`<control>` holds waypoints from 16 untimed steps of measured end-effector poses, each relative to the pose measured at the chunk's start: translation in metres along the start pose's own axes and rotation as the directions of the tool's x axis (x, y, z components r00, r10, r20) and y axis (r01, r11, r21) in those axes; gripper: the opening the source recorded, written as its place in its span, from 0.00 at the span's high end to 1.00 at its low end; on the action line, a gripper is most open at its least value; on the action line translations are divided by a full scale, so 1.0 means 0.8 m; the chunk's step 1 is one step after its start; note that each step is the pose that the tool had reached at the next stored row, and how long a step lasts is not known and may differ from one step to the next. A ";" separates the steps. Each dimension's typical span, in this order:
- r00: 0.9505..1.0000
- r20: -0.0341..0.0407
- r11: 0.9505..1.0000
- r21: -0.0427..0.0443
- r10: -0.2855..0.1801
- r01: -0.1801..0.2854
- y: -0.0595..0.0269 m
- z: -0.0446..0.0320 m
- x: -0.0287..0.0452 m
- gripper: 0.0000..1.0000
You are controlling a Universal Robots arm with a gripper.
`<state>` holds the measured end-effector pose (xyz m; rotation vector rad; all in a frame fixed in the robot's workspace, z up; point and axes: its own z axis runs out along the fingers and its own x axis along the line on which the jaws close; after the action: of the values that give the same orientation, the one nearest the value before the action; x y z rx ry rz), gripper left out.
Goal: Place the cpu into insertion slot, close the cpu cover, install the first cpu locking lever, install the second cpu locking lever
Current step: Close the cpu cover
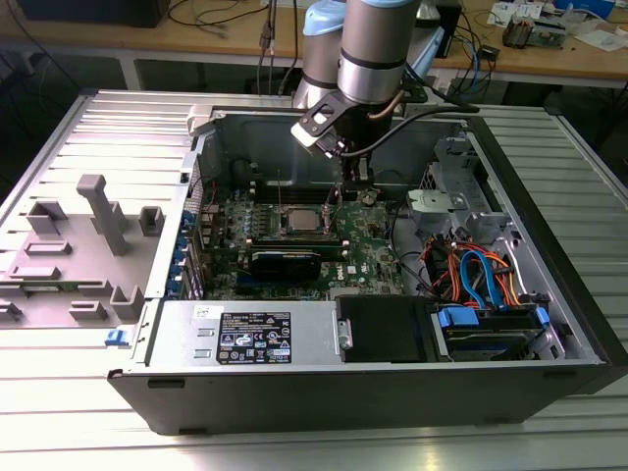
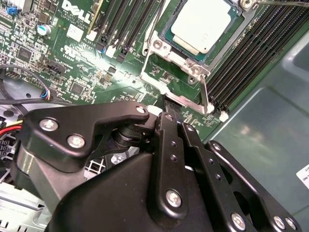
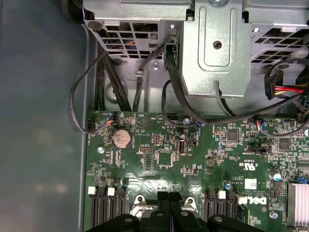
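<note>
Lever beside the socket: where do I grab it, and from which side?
Probably the lever's bent free end, which lies just past the gripper in the second wrist view. Come down from above with the jaws across the thin wire: the cpu sits close on one side and the memory slots on the other.

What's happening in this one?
A robot arm has its gripper down inside an open PC case, at the motherboard's socket. The cpu sits in the socket, and the cover appears still open. The gripper is shut, its tip at the socket's edge beside a thin lever.
</note>
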<state>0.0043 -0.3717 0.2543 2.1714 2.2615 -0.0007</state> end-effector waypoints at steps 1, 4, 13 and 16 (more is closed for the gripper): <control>1.000 0.000 1.000 0.000 0.000 0.000 -0.001 0.0000 0.0000 0.89; 1.000 0.000 1.000 0.000 0.000 0.000 -0.003 0.0000 0.0001 0.89; 1.000 0.000 1.000 0.000 0.000 0.000 -0.009 0.0000 0.0004 0.89; 1.000 0.000 1.000 0.000 0.000 0.000 -0.012 0.0000 0.0005 0.89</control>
<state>-0.0052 -0.3717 0.2543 2.1713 2.2616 -0.0006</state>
